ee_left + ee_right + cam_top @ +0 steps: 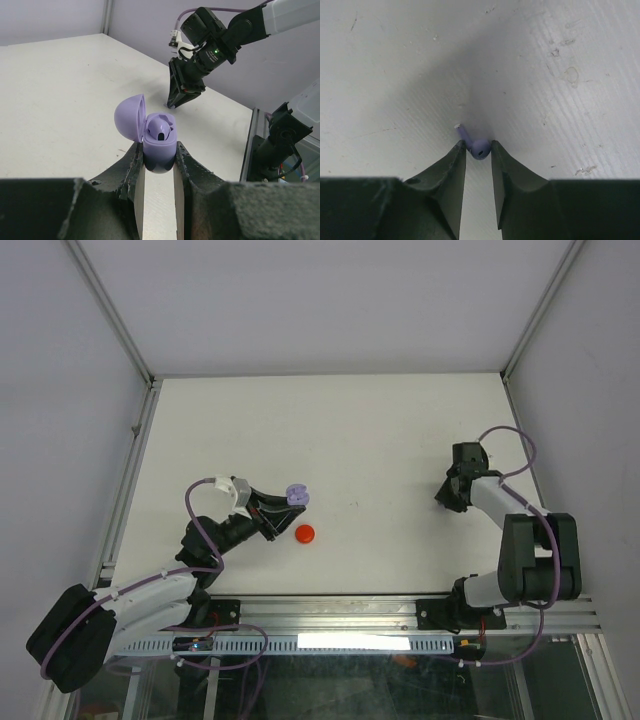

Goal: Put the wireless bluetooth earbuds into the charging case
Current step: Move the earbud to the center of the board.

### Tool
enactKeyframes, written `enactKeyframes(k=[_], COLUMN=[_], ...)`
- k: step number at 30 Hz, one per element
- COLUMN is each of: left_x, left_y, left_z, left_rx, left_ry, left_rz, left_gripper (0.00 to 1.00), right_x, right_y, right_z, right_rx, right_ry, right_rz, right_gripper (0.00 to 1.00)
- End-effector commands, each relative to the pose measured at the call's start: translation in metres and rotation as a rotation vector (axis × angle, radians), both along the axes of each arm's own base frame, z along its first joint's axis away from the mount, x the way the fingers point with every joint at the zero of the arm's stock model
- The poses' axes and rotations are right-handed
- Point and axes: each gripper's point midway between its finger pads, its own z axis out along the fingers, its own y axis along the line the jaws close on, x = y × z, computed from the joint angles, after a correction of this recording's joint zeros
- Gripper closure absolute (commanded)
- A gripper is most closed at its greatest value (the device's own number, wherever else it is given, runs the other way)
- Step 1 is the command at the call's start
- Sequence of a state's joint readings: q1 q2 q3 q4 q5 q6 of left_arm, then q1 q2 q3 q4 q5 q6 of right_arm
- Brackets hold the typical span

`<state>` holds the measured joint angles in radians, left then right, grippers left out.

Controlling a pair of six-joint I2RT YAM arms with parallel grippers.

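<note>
My left gripper [159,151] is shut on a pale lavender charging case [159,145], held upright well above the table. Its lid [129,117] is open to the left, and one lavender earbud [161,131] sits inside. In the top view the case [296,495] is at the left gripper's tips [286,506], left of centre. My right gripper [479,148] is closing on a lavender earbud [480,149] at the table surface, with the stem pointing up-left. In the top view the right gripper [446,502] points down at the right side of the table.
A small red round piece [305,533] lies on the table just in front of the case. The white table [380,440] has metal rails along its left and near edges. The right arm [210,50] shows beyond the case in the left wrist view.
</note>
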<state>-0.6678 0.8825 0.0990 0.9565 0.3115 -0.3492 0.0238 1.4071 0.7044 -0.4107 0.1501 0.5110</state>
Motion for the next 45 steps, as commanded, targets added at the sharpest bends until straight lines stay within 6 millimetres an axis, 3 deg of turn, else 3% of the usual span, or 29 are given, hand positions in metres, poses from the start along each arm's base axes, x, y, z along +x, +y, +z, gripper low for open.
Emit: enactKeyframes(k=[1,10,19,26,36,45], left_x=[-0.002,-0.003,-0.002,-0.002,-0.001,-0.001], left_y=[0.002,0.002,0.004,0.005,0.004,0.004], left_z=[0.009,0.01,0.012,0.015,0.016,0.016], left_rx=[-0.033,-0.034,-0.023,-0.015,-0.011,-0.009], left_ry=[-0.023,-0.026,-0.046,-0.062,-0.06,-0.062], left_rz=[0.007,0.003,0.013,0.022,0.021,0.021], left_gripper=[0.92,0.92,0.92,0.92,0.92,0.92], right_x=[0.007,0.008,0.002,-0.011,-0.02,-0.016], right_y=[0.007,0.045,0.121,0.153,0.161,0.143], right_z=[-0.002,-0.006,0.006,0.003,0.002,-0.001], right_rx=[0.035,0.04,0.021,-0.022,-0.088,-0.195], right_ry=[0.008,0.052,0.088,0.119,0.144,0.169], right_rz=[0.036,0.246,0.611,0.777,0.86,0.826], right_gripper=[0.73,0.8,0.81,0.79,0.64,0.61])
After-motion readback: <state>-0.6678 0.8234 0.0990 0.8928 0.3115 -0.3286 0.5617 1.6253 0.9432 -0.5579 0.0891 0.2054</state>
